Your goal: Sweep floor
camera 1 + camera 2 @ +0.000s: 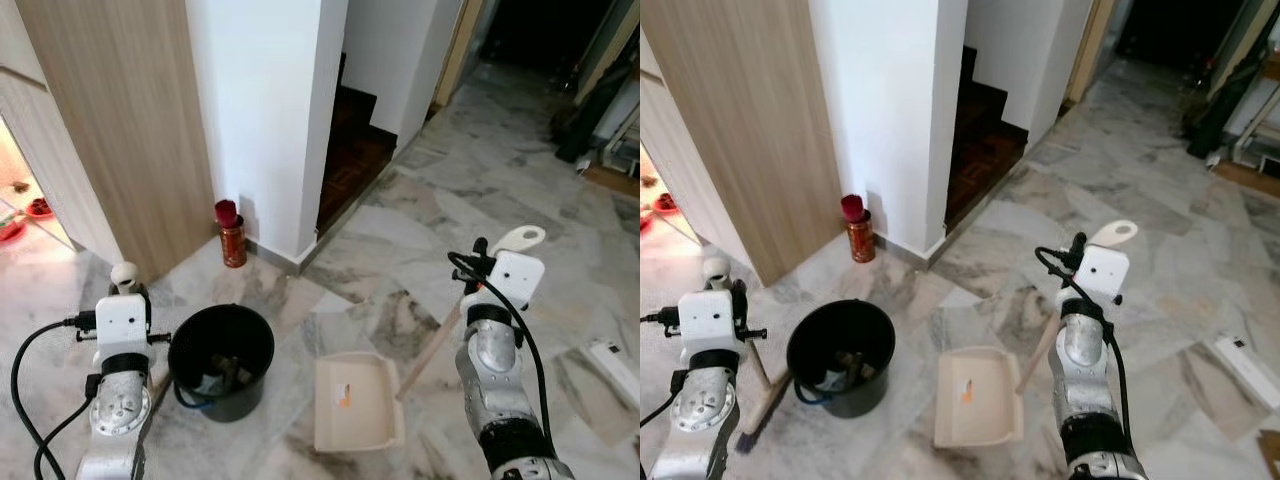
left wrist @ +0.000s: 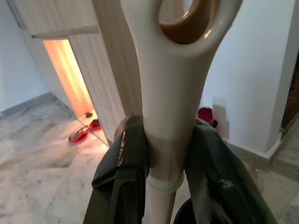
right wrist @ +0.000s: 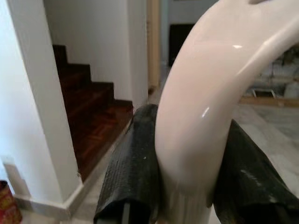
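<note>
Marble floor (image 1: 450,180) beside a white pillar (image 1: 265,110) and dark stairs (image 1: 350,150). The left gripper (image 2: 166,154) clamps the cream broom handle (image 2: 170,93). The right gripper (image 3: 184,182) clamps the dustpan handle (image 3: 205,107). The cream dustpan (image 1: 355,402) rests on the floor, just right of a black bucket (image 1: 221,360). A red can (image 1: 232,235) stands at the pillar base.

Marble floor (image 1: 560,210) — white pillar (image 1: 265,110), wood panel (image 1: 130,120), dark stairs (image 1: 350,150).
</note>
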Controlling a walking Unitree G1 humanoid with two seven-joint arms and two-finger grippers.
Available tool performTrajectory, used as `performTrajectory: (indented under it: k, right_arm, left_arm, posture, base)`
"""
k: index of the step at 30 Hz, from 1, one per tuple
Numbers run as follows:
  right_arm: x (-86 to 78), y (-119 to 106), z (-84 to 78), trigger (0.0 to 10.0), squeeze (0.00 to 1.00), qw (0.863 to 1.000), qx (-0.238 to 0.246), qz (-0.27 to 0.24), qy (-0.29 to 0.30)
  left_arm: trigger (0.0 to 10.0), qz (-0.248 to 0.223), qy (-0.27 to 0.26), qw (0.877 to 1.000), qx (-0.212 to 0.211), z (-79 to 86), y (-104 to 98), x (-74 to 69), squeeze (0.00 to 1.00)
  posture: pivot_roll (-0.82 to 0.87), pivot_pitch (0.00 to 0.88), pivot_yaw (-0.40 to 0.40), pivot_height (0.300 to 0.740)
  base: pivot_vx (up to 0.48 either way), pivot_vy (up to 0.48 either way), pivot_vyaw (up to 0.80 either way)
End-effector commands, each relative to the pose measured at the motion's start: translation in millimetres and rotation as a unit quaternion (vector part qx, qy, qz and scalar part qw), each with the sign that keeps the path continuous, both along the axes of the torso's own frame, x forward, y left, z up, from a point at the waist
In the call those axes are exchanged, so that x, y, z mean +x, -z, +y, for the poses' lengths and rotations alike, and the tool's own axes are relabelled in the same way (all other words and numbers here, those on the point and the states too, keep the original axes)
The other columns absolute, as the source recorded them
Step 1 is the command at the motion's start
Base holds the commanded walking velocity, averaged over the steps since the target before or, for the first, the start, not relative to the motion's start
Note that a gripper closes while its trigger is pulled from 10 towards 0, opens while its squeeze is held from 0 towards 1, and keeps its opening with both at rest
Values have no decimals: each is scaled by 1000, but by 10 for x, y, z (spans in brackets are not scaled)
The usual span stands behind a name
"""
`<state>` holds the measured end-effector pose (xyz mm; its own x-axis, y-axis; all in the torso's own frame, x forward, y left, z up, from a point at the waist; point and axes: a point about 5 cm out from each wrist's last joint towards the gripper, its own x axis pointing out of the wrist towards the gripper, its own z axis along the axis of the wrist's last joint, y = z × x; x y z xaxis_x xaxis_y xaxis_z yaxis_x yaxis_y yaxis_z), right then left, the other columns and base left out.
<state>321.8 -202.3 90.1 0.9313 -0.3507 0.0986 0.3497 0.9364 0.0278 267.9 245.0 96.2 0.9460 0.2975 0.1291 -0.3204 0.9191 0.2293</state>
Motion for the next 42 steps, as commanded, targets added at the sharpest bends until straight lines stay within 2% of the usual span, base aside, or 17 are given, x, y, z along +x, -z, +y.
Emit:
performTrajectory:
  k: [1,3,6,10,14,21,25,32,42]
  right_arm:
    - [-9,4,-44,10000,0,1000,3,-5,12]
    - [-40,70,-62,10000,0,1000,7,7,22]
    - [-56,101,-75,10000,0,1000,12,7,27]
    - [-76,143,-94,10000,0,999,14,12,26]
    - [-78,181,-44,10000,0,1000,7,19,-3]
    - [-135,256,-71,10000,0,1000,3,28,4]
    - [-188,304,-130,10000,0,999,8,32,6]
    - [-233,348,-117,10000,0,999,9,34,2]
    - [-214,342,-95,10000,0,999,9,35,-7]
  left_arm:
    - [10000,9,-5,1000,-3,70,1,27,0]
    - [10000,18,-9,1000,-16,133,30,54,0]
    - [10000,21,-7,999,-22,143,33,97,0]
    - [10000,20,-3,999,-30,95,26,175,0]
    - [10000,26,10,999,-40,6,66,219,0]
    - [10000,26,9,999,-44,-45,107,208,0]
    - [10000,25,7,999,-39,-11,90,196,0]
    - [10000,39,-15,999,-27,137,144,88,0]
    - [10000,39,-12,999,-14,127,126,71,0]
  posture:
    - [237,0,-37,740]
    - [222,0,-26,740]
    - [217,0,-25,740]
    - [213,0,-37,740]
    - [243,0,-55,740]
    - [237,0,-62,740]
    - [249,0,-66,740]
    - [243,0,-62,740]
    - [248,0,-62,740]
  base:
    - [0,0,0]
    - [0,0,0]
    - [0,0,0]
    - [0,0,0]
    - [0,0,0]
    - [0,0,0]
    - [0,0,0]
    - [0,0,0]
    - [0,0,0]
